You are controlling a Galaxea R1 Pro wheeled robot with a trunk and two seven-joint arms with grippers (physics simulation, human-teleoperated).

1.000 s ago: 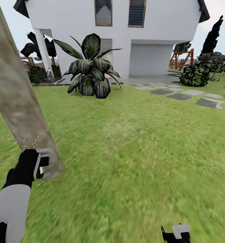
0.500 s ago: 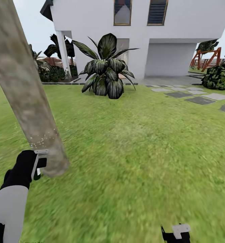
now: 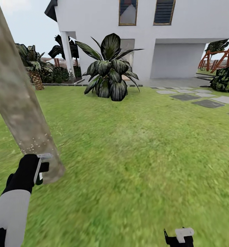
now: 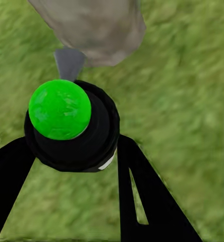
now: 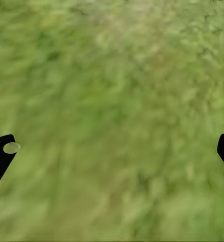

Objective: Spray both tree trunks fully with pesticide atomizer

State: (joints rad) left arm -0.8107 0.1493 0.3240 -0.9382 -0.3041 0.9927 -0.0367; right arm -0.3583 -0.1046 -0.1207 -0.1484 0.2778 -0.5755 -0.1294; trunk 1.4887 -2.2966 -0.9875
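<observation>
One thick beige-grey tree trunk (image 3: pixel 20 99) leans across the left of the head view, and its base meets the grass floor (image 3: pixel 135 154). A band of tiny white pesticide specks (image 3: pixel 34 143) dots the trunk low down. My left gripper (image 3: pixel 39 168) is right beside the trunk's base, shut on the pesticide atomizer (image 3: pixel 42 161). In the left wrist view the atomizer (image 4: pixel 71 126) is a black body with a bright green round cap between my fingers (image 4: pixel 137 191). Its grey nozzle (image 4: pixel 69 60) points at the trunk base (image 4: pixel 97 25). My right gripper (image 3: pixel 179 237) hangs low over grass, open and empty (image 5: pixel 112 151).
A white house (image 3: pixel 145 37) stands ahead with a big dark-leaved plant (image 3: pixel 109 70) in front of it. Grey paving slabs (image 3: pixel 207 102) lie at the right, near a bush (image 3: pixel 227 79) and a red swing frame (image 3: pixel 215 59). A short palm (image 3: pixel 34 70) stands far left. Open lawn lies between.
The whole picture has shifted, so the camera has turned left, bringing the palm into view. My left gripper stays by the trunk's base with the atomizer. The right gripper is unchanged.
</observation>
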